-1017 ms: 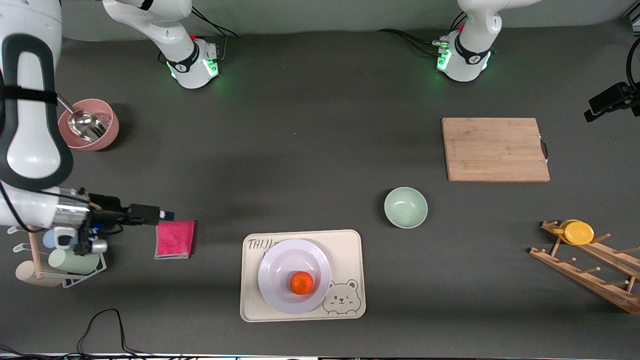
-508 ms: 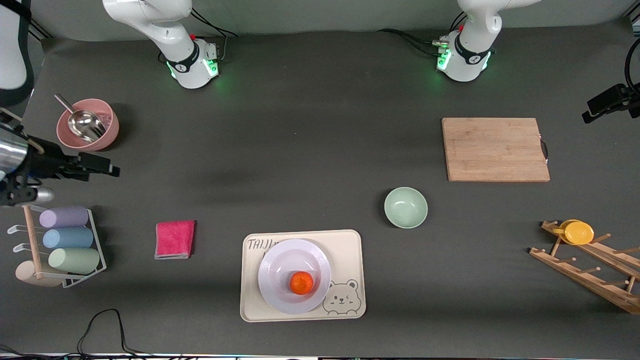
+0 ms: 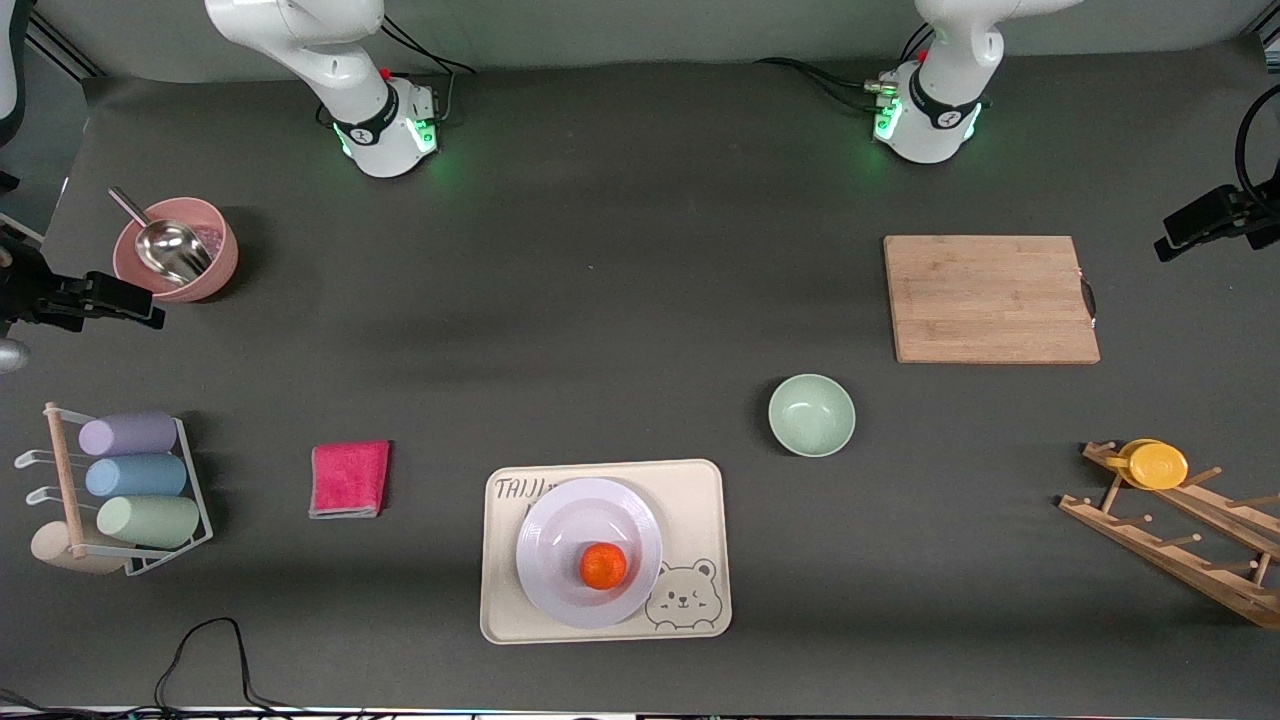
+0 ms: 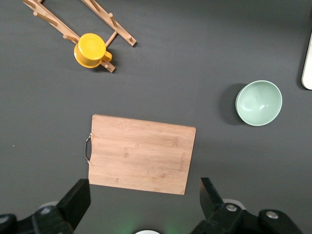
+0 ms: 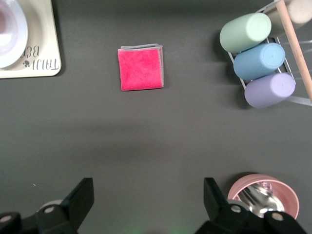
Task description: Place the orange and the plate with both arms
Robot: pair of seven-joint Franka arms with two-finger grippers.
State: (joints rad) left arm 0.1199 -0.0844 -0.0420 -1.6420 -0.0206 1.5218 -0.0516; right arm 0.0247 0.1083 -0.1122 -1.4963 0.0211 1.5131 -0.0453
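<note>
orange: I see the orange (image 3: 603, 566) low in the middle of the front view, sitting in the plate (image 3: 545, 590), toward the side of the well that is nearer the bear drawing.
plate: it rests on the cream tray (image 3: 700, 490), covering part of the tray's lettering; a sliver of its rim also shows at the upper corner of my right wrist view (image 5: 10, 44).
key relation: both task things lie well apart from both my claws, in the lower centre of the front view, while my claws are out at its two side edges; the orange is round, so no long axis matters.
nearer arm: I judge the right arm slightly better placed, since its wrist view catches the tray and plate edge, while the left wrist view shows only the tray's edge.
right claw: my right claw (image 5: 146, 207) hangs spread wide and empty over bare table near the pink bowl (image 3: 180, 250).
left claw: my left claw (image 4: 144, 200) is likewise released, holding nothing, over the edge of the wooden cutting board (image 4: 139, 153).
progress: as I judge it, the placing looks complete, with both arms clear of the tray.
</note>
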